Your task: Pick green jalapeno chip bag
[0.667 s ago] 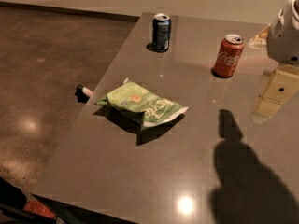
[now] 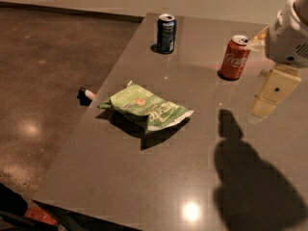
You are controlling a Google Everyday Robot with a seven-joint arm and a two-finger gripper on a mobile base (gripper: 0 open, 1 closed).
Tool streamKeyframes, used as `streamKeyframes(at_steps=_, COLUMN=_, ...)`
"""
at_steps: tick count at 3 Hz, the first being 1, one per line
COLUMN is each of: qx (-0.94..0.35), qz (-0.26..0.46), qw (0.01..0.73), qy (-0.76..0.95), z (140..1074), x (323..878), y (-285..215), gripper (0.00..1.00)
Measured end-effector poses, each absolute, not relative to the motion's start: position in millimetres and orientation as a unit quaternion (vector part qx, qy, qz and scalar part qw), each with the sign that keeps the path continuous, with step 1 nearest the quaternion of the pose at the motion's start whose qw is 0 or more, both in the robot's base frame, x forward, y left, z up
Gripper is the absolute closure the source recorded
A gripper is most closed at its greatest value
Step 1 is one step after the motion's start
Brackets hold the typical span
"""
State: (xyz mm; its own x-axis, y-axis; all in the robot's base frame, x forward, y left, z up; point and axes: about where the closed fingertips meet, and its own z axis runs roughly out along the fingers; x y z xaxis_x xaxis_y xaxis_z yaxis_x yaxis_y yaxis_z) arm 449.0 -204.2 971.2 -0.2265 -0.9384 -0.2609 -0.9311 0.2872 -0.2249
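Grey tabletop (image 2: 144, 186) is being occupied centrally by the chip bag (image 2: 144, 109), free for grasping, while the gripper (image 2: 264, 105) is being held aloft at three o'clock, its clasp wide open.

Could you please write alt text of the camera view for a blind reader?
A crumpled green jalapeno chip bag lies on a grey table, with a dark blue can and a red cola can upright behind it. The gripper hangs at the frame's right, apart from the bag.

Hand (image 2: 263, 107) aloft, far right
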Motion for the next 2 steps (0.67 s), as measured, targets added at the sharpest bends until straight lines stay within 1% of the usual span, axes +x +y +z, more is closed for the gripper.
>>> streamKeyframes(at_steps=2, qx=-0.582, qz=0.073, qw=0.203, qy=0.784, z=943.0, x=472.2, y=-151.1, gripper=0.00)
